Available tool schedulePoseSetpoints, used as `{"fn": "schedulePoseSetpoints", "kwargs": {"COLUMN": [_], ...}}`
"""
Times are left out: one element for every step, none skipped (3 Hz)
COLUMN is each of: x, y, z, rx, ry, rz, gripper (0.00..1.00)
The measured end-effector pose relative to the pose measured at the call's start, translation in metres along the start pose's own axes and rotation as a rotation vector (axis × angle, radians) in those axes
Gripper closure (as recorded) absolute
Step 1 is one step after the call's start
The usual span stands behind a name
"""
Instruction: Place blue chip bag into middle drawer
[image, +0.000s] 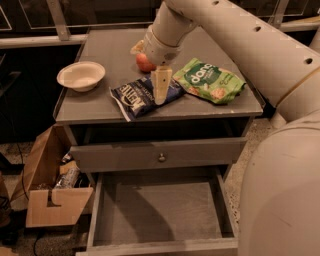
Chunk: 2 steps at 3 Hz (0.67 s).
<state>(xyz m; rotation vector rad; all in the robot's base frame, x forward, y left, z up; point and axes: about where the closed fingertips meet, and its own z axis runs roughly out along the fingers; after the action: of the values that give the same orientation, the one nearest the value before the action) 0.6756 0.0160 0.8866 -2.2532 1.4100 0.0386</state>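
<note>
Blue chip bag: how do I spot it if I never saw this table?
On the grey cabinet top, near its front edge, the blue chip bag lies between the white bowl and the green snack bag, under the gripper. It is the only dark navy bag, with white lettering.
</note>
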Motion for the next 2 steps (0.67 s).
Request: {"fn": "schedulePoseSetpoints", "kwargs": {"x": [0.006, 0.008], "y": [-0.002, -0.002], "z": [0.012, 0.025], "rx": [-0.026, -0.044], "ry": [-0.001, -0.01], "rz": [-0.016, -0.018], "gripper": [0.0, 0.0]}}
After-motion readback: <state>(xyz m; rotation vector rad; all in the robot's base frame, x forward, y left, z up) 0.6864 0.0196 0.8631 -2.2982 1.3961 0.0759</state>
